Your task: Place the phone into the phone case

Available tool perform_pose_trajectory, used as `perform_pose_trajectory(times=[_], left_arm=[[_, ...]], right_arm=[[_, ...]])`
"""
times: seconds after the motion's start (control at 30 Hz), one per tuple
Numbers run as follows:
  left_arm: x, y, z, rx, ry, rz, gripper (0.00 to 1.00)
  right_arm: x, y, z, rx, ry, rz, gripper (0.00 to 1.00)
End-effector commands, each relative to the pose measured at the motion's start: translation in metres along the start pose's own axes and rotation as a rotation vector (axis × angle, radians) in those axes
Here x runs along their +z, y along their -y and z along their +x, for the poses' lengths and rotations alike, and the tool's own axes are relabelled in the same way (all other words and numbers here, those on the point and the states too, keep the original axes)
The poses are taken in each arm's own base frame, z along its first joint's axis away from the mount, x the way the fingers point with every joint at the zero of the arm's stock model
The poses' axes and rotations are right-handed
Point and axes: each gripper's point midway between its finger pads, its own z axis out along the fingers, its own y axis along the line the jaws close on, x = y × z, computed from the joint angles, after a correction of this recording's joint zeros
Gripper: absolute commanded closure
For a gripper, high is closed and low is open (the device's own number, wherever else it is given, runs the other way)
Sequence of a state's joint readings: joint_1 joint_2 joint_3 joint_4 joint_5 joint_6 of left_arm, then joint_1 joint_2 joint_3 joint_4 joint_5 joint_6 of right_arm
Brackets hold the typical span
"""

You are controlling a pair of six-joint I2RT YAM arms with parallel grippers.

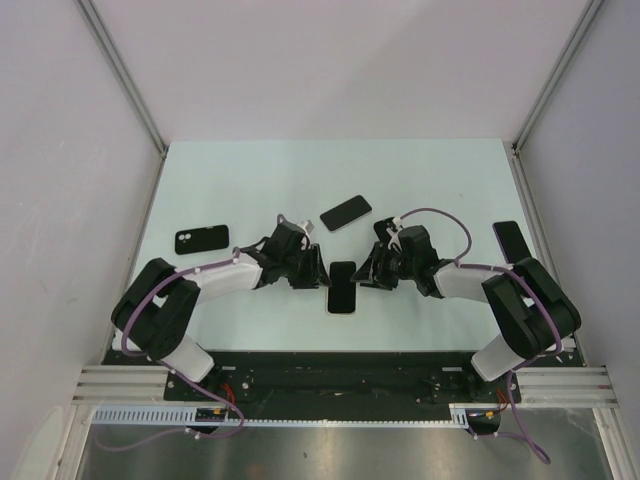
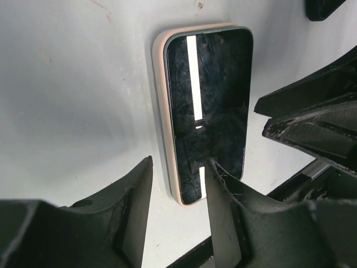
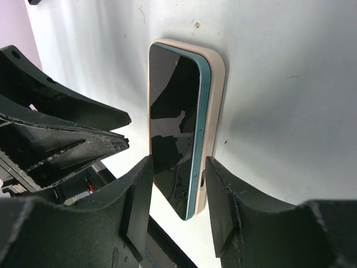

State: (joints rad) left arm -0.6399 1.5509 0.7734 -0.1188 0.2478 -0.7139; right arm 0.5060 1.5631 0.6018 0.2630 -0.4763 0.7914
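Observation:
The phone [image 1: 342,287], black screen up, lies in a beige phone case [image 2: 160,111] at the table's middle front. In the right wrist view the phone [image 3: 173,123] shows a teal edge standing a little above the case wall [image 3: 215,106]. My left gripper [image 1: 312,272] is open just left of it. In its wrist view [image 2: 178,163] one finger stands on the table beside the case and the other finger [image 2: 223,195] lies over the screen [image 2: 209,95]. My right gripper [image 1: 368,272] is open on the phone's right, its fingertips at the phone's right edge.
A second black phone [image 1: 346,212] lies tilted behind the grippers. A black case with camera holes [image 1: 200,239] lies at the left. A dark phone or case [image 1: 510,240] lies near the right edge. White walls enclose the table.

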Motion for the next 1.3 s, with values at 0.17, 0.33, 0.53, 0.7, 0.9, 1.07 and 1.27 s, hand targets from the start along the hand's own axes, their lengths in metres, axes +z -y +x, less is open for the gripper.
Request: perform_pose_trajectory(times=[0.17,0.33,0.53,0.7,0.9,1.07,1.27], left_arm=[[0.019,0.004,-0.016,0.021,0.007,0.006,0.53],[0.026,-0.004,-0.007,-0.001,-0.004,0.005,0.53],[0.032,-0.004,0.002,-0.017,-0.027,0.04,0.54],[0.032,-0.009,0.01,-0.032,-0.038,0.036,0.57],[0.032,-0.013,0.018,-0.056,-0.054,0.034,0.6],[0.033,-0.007,0.025,-0.062,-0.088,0.077,0.62],[0.03,0.004,0.03,-0.076,-0.123,0.139,0.68]], right_arm=[[0.004,0.003,-0.004,-0.046,0.009,0.001,0.53],[0.011,-0.007,0.007,-0.092,-0.013,-0.034,0.51],[0.013,-0.006,0.007,-0.095,0.004,-0.014,0.49],[0.016,-0.004,0.01,-0.1,0.012,-0.004,0.44],[0.019,0.001,0.012,-0.061,0.01,0.023,0.4],[0.021,-0.001,0.012,-0.036,0.008,0.009,0.37],[0.012,-0.03,0.004,-0.013,0.011,-0.197,0.39]])
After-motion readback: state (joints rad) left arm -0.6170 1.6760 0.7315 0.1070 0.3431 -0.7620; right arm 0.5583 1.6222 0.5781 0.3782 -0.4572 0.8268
